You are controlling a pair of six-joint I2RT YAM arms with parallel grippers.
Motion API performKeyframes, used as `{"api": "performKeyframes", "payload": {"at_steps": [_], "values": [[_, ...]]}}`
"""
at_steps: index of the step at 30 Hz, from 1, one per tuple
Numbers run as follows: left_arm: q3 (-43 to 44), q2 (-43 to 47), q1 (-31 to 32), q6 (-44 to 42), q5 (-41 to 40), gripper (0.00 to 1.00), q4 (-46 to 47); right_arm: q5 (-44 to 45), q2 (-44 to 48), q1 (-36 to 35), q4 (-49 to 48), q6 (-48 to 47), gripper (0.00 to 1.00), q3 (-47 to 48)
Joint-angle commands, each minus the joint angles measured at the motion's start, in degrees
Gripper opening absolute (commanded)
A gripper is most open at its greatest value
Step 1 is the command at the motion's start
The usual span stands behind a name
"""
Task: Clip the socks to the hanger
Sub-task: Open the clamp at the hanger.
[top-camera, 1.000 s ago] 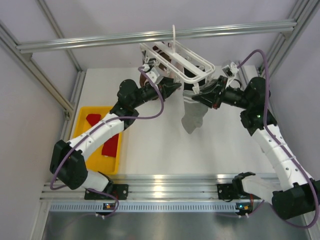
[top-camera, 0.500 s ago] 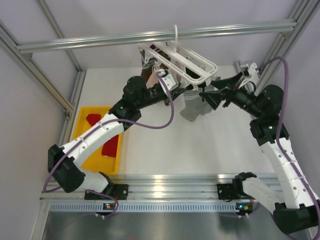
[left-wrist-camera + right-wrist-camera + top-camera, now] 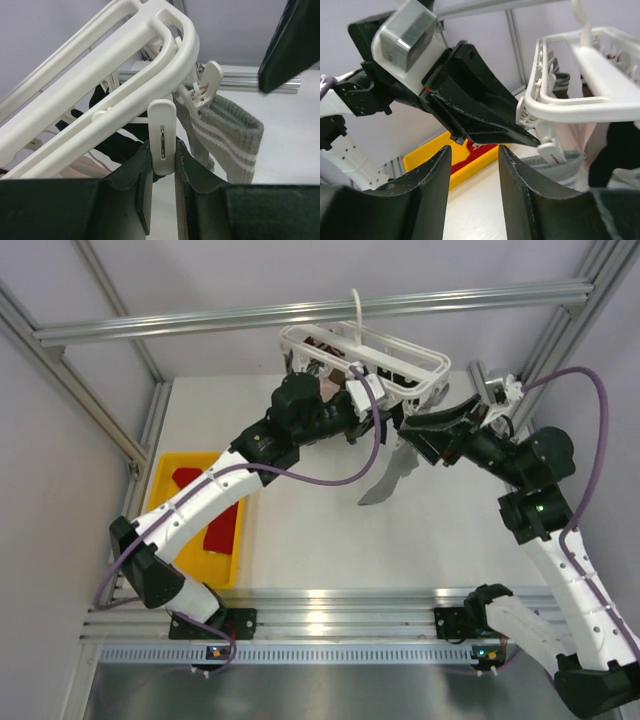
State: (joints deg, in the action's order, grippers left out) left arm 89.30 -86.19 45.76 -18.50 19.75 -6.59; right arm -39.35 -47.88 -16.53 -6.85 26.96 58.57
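Left gripper (image 3: 162, 156) is clamped on a peg (image 3: 162, 120) of the hanger (image 3: 125, 65), and the right gripper (image 3: 474, 160) gapes empty nearby. The grey sock (image 3: 227, 135) hangs clipped just beside. Tug that frame and the sock may slip, or the arms could bump.

The left arm (image 3: 195, 506) and right arm (image 3: 565, 575) share white link shells, black joint housings, a looping purple cable (image 3: 606, 430) each, and matte black wedge-shaped jaws.

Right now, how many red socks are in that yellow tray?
2: one red sock at the yellow tray's far end, another mid-tray; the left arm may hide more.
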Motion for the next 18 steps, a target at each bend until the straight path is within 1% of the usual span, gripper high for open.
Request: {"api": "performKeyframes", "payload": {"at_steps": [1, 3, 5, 8, 9, 12, 16, 18], "values": [[4.4, -2.0, 3.5, -1.6, 0.0, 0.0, -8.0, -1.2, -2.8, -3.7, -6.2, 4.2, 0.41, -0.3], [5.4, -2.7, 3.8, -0.8, -1.5, 0.0, -8.6, -0.5, -4.5, -5.3, -5.8, 1.4, 0.4, 0.1], [6.1, -3.0, 3.8, 0.0, -1.8, 0.0, -9.1, 3.1, -5.1, -6.3, -4.5, -1.1, 0.4, 0.1], [5.5, -2.5, 3.8, 0.0, -1.8, 0.0, -9.5, 8.7, -5.8, -5.8, -4.0, -3.7, 0.34, -0.6], [5.4, -2.0, 3.7, -0.3, -2.1, 0.0, -9.8, 9.8, -5.8, -5.4, -4.0, -4.0, 0.3, -1.1], [4.0, -1.3, 3.7, -0.8, -2.8, 0.0, -10.7, 10.9, -5.5, -3.8, -5.0, -4.8, 0.26, -2.0], [2.5, 0.4, 3.6, -1.1, -1.1, 0.0, -10.4, 10.7, -5.7, -1.7, -4.8, -5.6, 0.27, -2.5], [0.8, 1.1, 3.5, -1.7, -0.4, 0.0, -9.4, 10.7, -6.3, -0.9, -4.9, -5.4, 0.37, -2.2]]}}
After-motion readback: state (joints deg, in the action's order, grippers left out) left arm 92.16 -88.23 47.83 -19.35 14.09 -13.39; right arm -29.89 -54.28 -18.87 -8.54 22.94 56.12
